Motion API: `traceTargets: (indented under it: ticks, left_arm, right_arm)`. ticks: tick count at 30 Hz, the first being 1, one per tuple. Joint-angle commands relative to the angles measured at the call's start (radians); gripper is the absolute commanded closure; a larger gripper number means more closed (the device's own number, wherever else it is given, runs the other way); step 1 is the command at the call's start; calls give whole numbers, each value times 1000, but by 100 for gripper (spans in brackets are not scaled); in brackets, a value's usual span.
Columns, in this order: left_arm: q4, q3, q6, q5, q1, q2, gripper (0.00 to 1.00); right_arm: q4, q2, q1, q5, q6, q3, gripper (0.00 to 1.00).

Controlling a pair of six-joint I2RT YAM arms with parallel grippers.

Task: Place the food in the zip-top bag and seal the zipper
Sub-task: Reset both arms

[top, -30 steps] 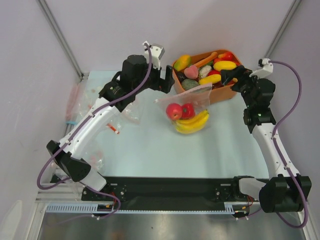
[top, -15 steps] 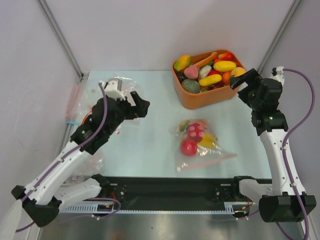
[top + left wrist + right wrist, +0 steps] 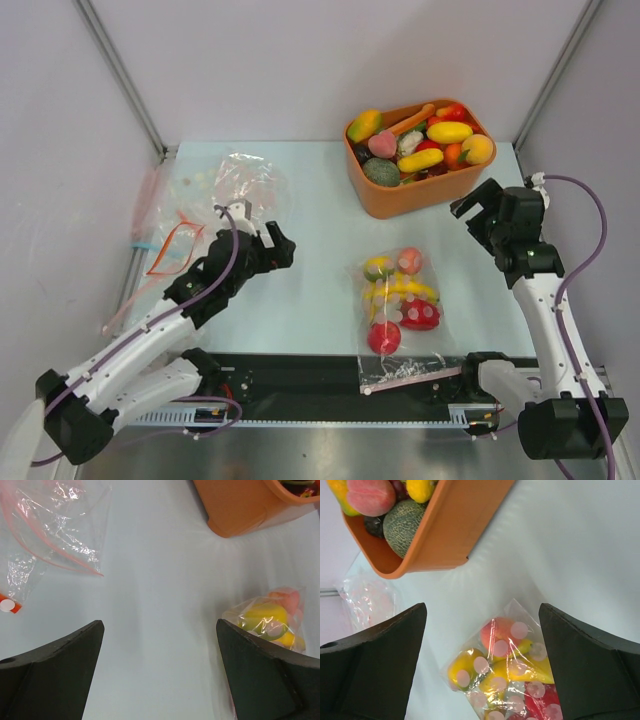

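The zip-top bag (image 3: 400,300) lies flat on the table between the arms, holding food: yellow bananas, a red apple, another red piece and a pink peach. Its pale pink zipper (image 3: 405,372) lies at the near end, over the black rail; whether it is pressed shut I cannot tell. My left gripper (image 3: 272,246) is open and empty, left of the bag. In the left wrist view the gripper (image 3: 159,625) sees the bag (image 3: 267,620) by its right finger. My right gripper (image 3: 478,205) is open and empty, hovering to the right of the bag's far end (image 3: 505,665), gripper (image 3: 481,607).
An orange tub (image 3: 410,195) full of toy food stands at the back right, also in the wrist views (image 3: 240,510) (image 3: 435,535). Spare clear bags lie at the left: a crumpled one (image 3: 245,180), one with an orange-red strip (image 3: 175,240).
The bag with food moved from beside the tub down to the near edge and now lies lengthwise. My left arm pulled back to the left; my right arm drew away from the tub.
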Motion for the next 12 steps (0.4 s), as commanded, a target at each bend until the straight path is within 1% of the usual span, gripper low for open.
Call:
traceTargets:
  ticks: [1,3,7,12]
  left_arm:
    - [-4,73,48,-11,9,56,0]
    - [-10,87,97,-14,9,73,0]
    - [-4,104,127,8,9,102,0]
    - [60,119,180,37,9,129,0]
  right_arm:
    - [17,7,13,9,-4,-23,0]
    - [36,20,19,9,3,-36,0]
    - [59,44,24,6,34,-58,0]
    - [114,44,29,-11,37,-73,0]
